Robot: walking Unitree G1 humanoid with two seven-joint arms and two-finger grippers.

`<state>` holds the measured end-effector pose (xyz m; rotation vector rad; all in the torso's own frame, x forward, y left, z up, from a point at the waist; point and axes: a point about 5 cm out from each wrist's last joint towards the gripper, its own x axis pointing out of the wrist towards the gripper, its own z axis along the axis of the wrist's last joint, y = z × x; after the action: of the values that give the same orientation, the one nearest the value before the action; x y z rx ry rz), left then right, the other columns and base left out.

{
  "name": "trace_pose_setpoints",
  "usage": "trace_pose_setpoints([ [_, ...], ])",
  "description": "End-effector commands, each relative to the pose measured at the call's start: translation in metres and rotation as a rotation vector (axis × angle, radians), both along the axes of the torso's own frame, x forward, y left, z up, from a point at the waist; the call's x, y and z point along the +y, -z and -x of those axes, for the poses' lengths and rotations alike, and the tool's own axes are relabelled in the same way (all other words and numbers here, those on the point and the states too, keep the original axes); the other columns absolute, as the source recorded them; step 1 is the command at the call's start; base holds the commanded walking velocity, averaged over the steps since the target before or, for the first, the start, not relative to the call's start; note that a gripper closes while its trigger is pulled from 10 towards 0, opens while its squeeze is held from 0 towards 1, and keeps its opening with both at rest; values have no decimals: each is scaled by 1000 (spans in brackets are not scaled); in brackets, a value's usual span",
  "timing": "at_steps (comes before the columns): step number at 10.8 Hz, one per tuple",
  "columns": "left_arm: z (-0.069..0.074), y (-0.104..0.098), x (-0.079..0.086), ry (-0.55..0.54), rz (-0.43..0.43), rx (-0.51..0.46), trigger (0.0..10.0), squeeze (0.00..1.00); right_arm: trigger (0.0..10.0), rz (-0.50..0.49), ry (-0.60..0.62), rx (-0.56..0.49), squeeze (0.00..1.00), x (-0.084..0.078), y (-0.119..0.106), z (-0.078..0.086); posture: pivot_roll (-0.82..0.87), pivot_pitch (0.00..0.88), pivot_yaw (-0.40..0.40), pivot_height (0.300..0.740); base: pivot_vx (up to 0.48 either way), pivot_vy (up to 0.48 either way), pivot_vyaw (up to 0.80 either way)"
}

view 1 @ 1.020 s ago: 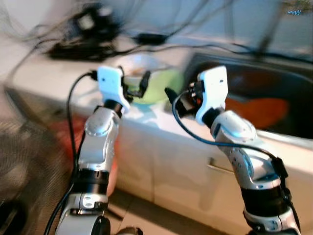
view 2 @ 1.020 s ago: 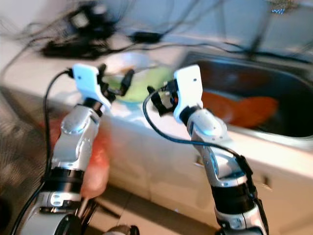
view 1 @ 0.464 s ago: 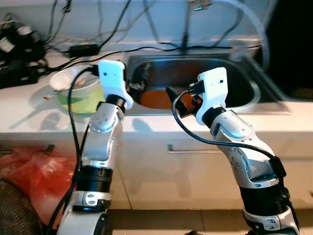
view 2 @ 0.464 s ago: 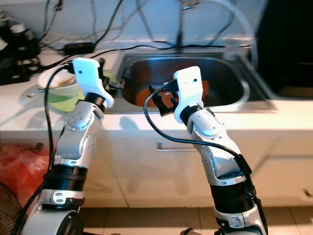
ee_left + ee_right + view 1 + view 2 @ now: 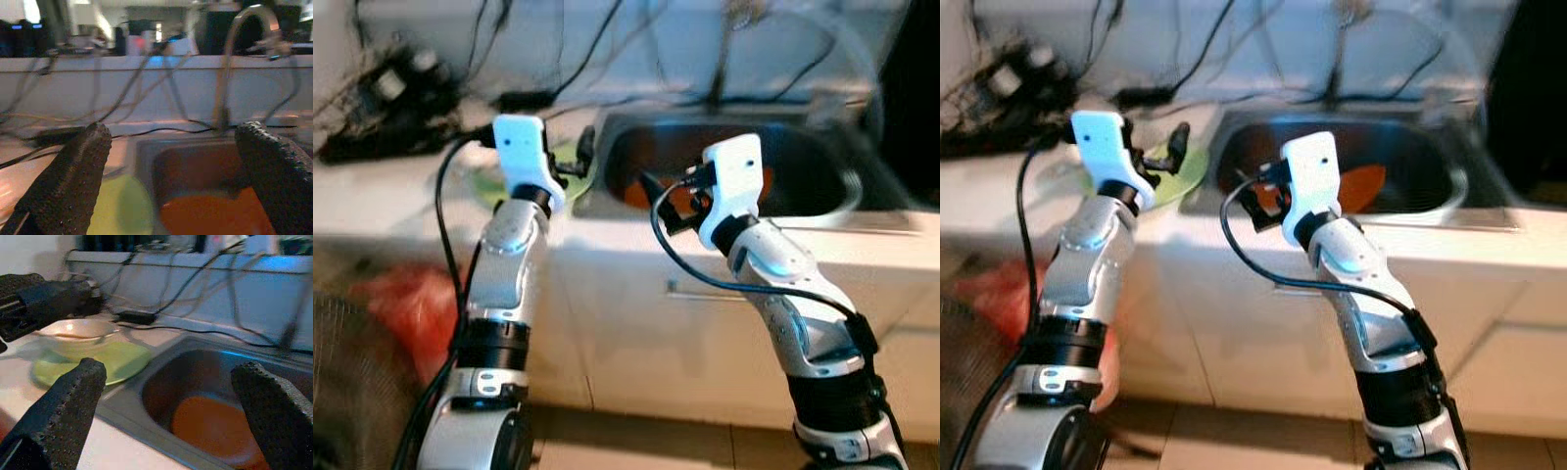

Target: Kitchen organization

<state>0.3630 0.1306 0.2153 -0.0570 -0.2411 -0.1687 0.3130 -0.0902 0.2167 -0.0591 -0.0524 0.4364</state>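
Both arms raised, elbows bent, forearms angled up toward the white counter (image 5: 431, 211). Left gripper (image 5: 1163, 157) held above the counter edge, over the green plate (image 5: 115, 361); fingers (image 5: 73, 181) spread wide, nothing between them. Right gripper (image 5: 658, 199) held at the near rim of the steel sink (image 5: 822, 211), pointing into the basin; fingers (image 5: 63, 411) likewise wide apart and empty. Green plate lies on the counter just beside the sink's left rim, with a pale bowl (image 5: 78, 335) on it. Orange dish (image 5: 215, 428) lies on the sink bottom. Faucet (image 5: 234, 63) rises behind the basin; black cables (image 5: 999, 83) are heaped at the counter's far left, and a red bag (image 5: 406, 304) hangs on the cabinet front below. Against half a second ago: the whole view has swung, so the camera moved; both arms keep much the same raised pose, grippers still open, plate and dish where they were. Slight blur now.
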Motion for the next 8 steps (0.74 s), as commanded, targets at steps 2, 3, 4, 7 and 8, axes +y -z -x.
trace_pose_setpoints([
  [2, -3, 2, -4, 13, 4, 23, 10000, 0, 10000, 9, 25, -27, 0, -4, -5, -1, -31, 0, 78, 740, 0, 0, 0],
  [3, -2, 3, -7, 21, 9, 21, 10000, 0, 10000, 12, 26, -28, 0, -4, -5, -1, -31, 0, 73, 740, 0, 0, 0],
  [4, -2, 3, -9, 27, 12, 20, 10000, 0, 10000, 14, 24, -26, 0, -4, -5, -2, -31, 0, 69, 740, 0, 0, 0],
  [7, -2, 4, -12, 29, 19, 17, 10000, 0, 10000, 22, 25, -28, 0, -6, -6, -4, -33, 0, 59, 740, 0, 0, -608],
  [8, -2, 4, -12, 28, 19, 16, 10000, 0, 10000, 24, 23, -31, 0, -6, -6, -4, -34, 0, 58, 740, 0, 0, 0],
])
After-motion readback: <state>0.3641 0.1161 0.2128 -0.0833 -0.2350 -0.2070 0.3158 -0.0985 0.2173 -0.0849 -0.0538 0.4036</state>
